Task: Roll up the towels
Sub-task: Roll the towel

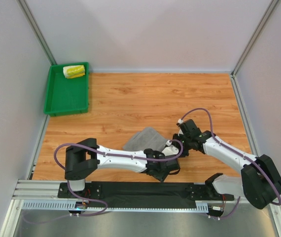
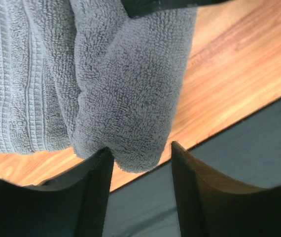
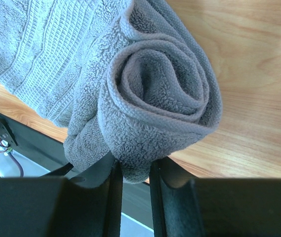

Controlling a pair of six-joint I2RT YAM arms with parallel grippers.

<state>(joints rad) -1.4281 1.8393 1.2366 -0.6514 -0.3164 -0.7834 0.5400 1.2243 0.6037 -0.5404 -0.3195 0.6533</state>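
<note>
At the near edge of the desk [image 1: 130,98], a black base plate [image 1: 130,190] is carrying the 2 arms, and a purple cable [image 1: 56,154] is looping out beside the left arm's base. Just beyond the plate, the left hand [image 2: 141,148] is reaching in from the left with its fingers spread. One end of the grey towel [image 1: 143,139] is poking into the gap between them, and they are not clamping it.

The grey towel is lying on the near half of the desk, around the middle, partly rolled. Its rolled end is showing a spiral of terry, while a flat, waffle-banded part is spreading out towards the far left. The right hand [image 3: 135,165] is reaching in from the right, its fingers pressed together and pinching a fold at the edge of that roll.

In the far left corner, a green tray [image 1: 56,103] is sitting by the wall. It is holding 1 rolled white-yellow towel [image 1: 74,71] with a green-yellow print, lying at the tray's far end.
</note>
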